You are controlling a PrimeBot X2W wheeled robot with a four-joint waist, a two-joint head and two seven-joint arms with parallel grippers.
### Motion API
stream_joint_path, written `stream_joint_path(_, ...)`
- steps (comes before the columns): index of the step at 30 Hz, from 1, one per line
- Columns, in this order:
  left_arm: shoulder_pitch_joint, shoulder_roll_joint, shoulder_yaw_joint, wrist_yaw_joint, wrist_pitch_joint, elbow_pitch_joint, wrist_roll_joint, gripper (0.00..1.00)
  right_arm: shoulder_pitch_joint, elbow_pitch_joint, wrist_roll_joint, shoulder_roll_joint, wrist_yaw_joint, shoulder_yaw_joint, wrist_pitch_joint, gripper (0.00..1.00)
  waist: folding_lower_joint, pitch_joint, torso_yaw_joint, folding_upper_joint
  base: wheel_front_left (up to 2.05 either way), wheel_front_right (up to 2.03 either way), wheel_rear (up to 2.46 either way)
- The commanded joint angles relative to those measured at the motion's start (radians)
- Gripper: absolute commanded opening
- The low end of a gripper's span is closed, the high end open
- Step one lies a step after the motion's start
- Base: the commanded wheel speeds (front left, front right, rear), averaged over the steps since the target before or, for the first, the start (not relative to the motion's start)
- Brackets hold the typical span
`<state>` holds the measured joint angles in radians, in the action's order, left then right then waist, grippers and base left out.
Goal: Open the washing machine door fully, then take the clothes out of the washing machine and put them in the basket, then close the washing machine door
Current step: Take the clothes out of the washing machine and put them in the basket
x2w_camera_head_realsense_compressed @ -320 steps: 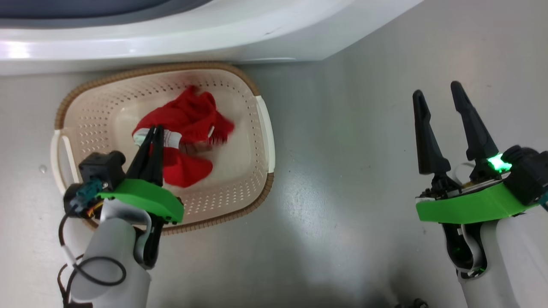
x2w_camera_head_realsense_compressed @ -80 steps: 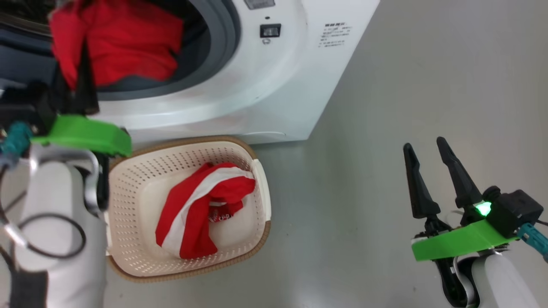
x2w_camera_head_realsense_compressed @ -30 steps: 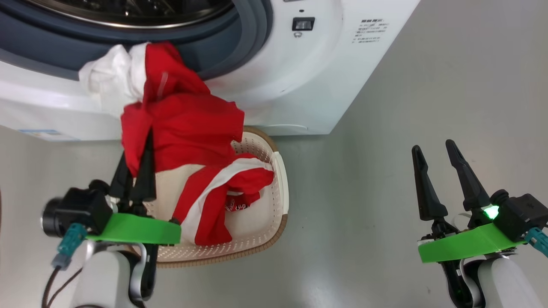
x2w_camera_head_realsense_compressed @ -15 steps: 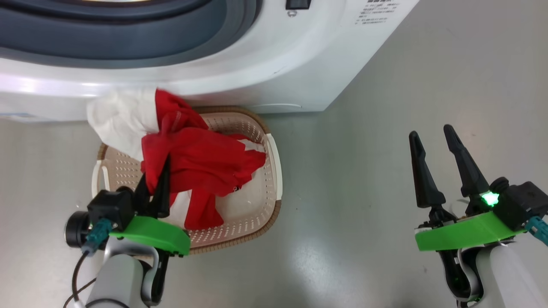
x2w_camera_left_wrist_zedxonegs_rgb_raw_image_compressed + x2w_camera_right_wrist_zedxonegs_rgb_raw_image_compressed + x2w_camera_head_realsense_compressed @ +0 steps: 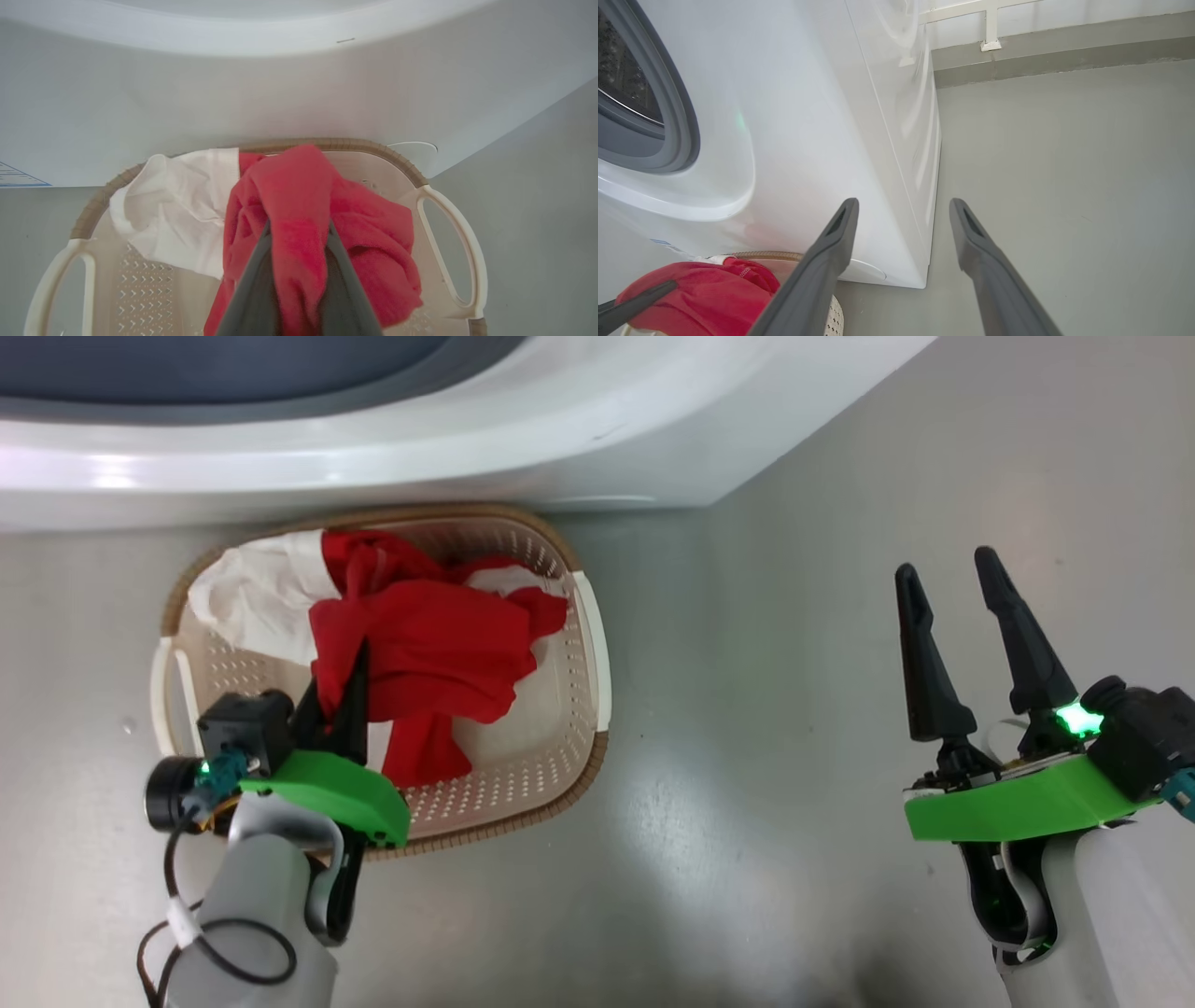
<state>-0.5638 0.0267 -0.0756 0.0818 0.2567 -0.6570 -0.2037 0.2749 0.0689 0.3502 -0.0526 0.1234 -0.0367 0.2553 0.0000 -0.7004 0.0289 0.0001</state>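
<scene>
The cream basket sits on the floor right in front of the white washing machine. Red and white clothes fill much of it, a white part draped over its far left rim. My left gripper hangs over the basket, shut on a fold of the red fabric. My right gripper stands open over bare floor to the right, nothing between its fingers. The grey-blue seal rings the open drum. The door is out of view.
Grey floor spreads right of the basket and machine. A wall base with a white bracket runs behind the machine's right side.
My left gripper has come down from the drum mouth with the red and white garment, which it still holds over the earlier clothes in the basket. The camera tilted downward. The right gripper held still.
</scene>
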Motion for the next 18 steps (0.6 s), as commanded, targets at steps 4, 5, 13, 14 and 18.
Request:
stream_joint_path(4, -0.034, 0.023, 0.021, 0.017, 0.005, -0.049, 0.01, 0.0, 0.007, -0.032, -0.007, 0.002, 0.007, -0.019, 0.006, 1.0, 0.0, -0.067, 0.01, -0.0001, 0.0, 0.0, 0.0)
stream_joint_path(5, -0.045, 0.023, 0.022, 0.019, 0.005, -0.064, 0.012, 0.0, 0.01, -0.033, -0.007, 0.002, 0.007, -0.019, 0.006, 1.0, 0.0, -0.075, 0.011, -0.0001, 0.0, 0.0, 0.0)
stream_joint_path(13, -0.122, 0.023, 0.035, 0.028, 0.005, -0.165, 0.01, 0.0, 0.026, -0.039, -0.009, 0.002, 0.007, -0.014, 0.006, 1.0, 0.0, -0.12, 0.011, -0.0001, 0.0, 0.0, 0.0)
stream_joint_path(14, -0.129, 0.023, 0.036, 0.029, 0.005, -0.174, 0.008, 0.0, 0.027, -0.04, -0.01, 0.002, 0.007, -0.013, 0.006, 1.0, 0.0, -0.123, 0.01, -0.0001, 0.0, 0.0, 0.0)
stream_joint_path(18, -0.153, 0.023, 0.038, 0.032, 0.005, -0.207, 0.006, 0.04, 0.029, -0.041, -0.014, 0.002, 0.007, -0.011, 0.006, 1.0, 0.0, -0.13, 0.008, -0.0001, 0.0, 0.0, 0.0)
